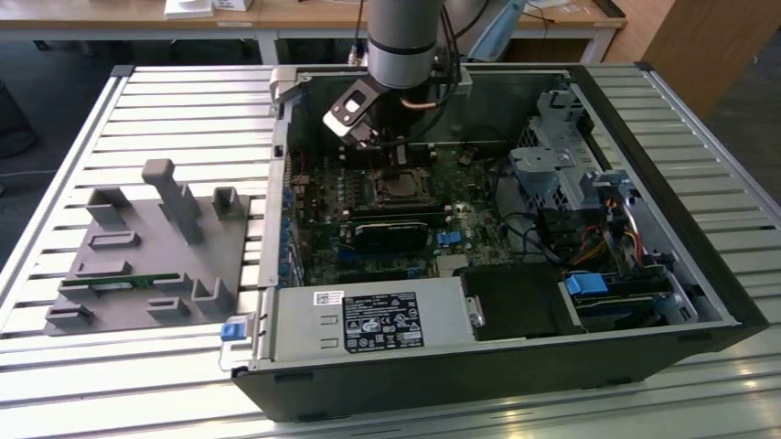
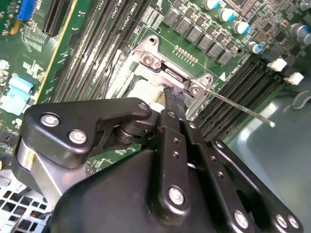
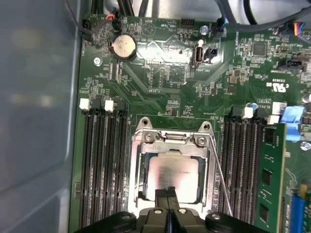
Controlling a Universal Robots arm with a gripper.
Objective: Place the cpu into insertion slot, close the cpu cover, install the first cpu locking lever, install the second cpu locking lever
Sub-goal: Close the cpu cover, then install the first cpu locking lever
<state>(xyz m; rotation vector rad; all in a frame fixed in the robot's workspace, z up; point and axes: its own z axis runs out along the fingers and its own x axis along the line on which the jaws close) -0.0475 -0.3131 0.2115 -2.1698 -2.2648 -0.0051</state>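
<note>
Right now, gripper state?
Gripper: shut, nothing visibly held, tip over the cpu.

Cpu [image 3: 172,174]: dull silver square, seated flat in insertion slot [image 1: 397,187] on green board. Cpu cover [image 3: 167,141]: silvery frame, laid down around chip. Thin wire locking lever [image 2: 243,109] is seen slanting away from frame.

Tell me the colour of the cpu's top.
Dull silver-grey; the cpu shows best in the first wrist view.
</note>
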